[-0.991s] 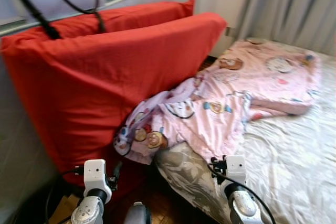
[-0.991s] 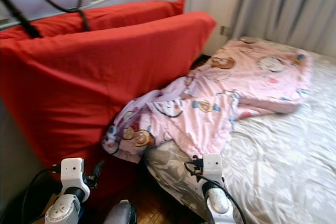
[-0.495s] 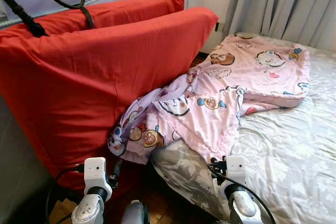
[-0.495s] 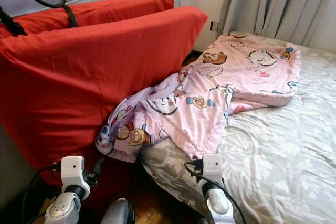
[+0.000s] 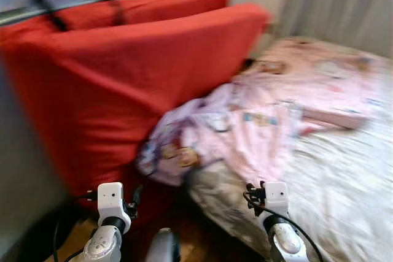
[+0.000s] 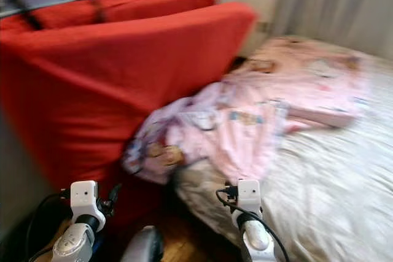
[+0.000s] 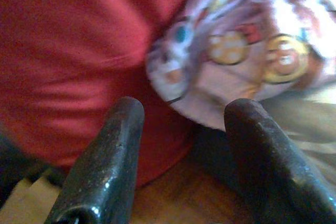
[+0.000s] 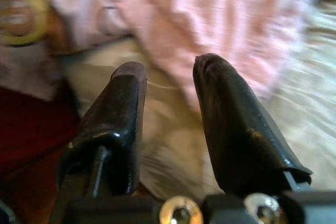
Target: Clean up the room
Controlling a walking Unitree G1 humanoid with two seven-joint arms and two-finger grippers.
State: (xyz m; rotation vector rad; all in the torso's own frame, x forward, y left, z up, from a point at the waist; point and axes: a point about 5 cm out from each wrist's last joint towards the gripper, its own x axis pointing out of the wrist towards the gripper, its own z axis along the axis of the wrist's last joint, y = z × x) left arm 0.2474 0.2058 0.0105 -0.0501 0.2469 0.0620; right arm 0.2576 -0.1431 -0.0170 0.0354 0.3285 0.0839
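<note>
**Blanket ahead, both grippers empty**

Left gripper [image 7: 181,145] fingers spread wide, nothing held; right gripper [image 8: 168,114] narrower gap, also empty. Pink blanket [image 5: 270,115] lies just fwd of both, draped off bed [image 5: 344,194] edge against red cushion [image 5: 123,84]. Left arm is prob nearer the hanging corner.

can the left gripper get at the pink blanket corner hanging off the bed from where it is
Probably yes. The left gripper is open and faces the pink cartoon blanket's drooping corner, with nothing between them. The red cushion crowds it on one side.
</note>
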